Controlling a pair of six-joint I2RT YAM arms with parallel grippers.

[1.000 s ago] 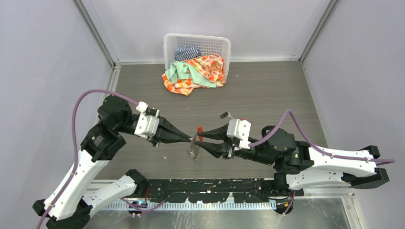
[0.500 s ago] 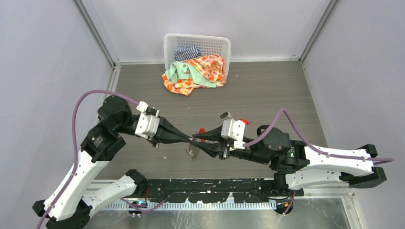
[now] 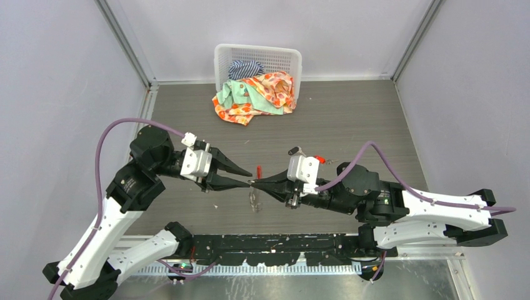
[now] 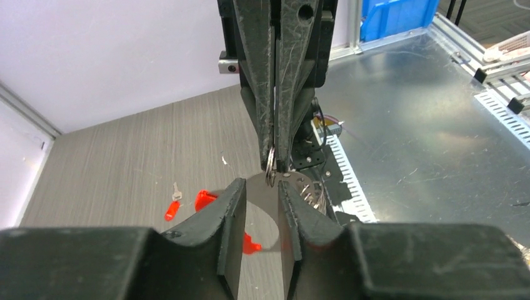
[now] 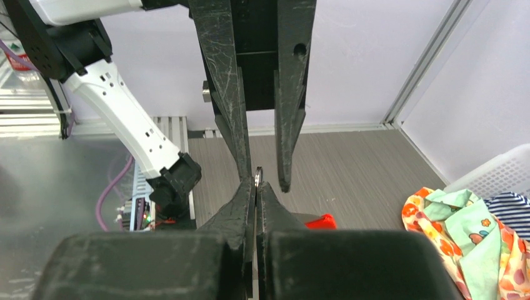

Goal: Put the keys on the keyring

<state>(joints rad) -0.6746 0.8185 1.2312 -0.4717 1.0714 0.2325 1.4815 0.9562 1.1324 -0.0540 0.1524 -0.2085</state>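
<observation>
R claw (image 4: pixel 274 164) pinched shut on the keyring (image 4: pixel 269 174), which dangles just below its tips. L claw (image 4: pixel 261 186) parted, tips either side of that ring. Red-head key (image 4: pixel 172 209) lies on table (image 4: pixel 125 156) below.

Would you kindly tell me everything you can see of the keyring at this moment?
The keyring is a thin grey metal ring carrying a fan of small silvery pieces that hang below it. It is held above the table, upright and seen edge-on from the right wrist, its rim pinched in the shut right tool. The left tool stands open, its fingers on either side of the ring; whether they touch it I cannot tell.
</observation>
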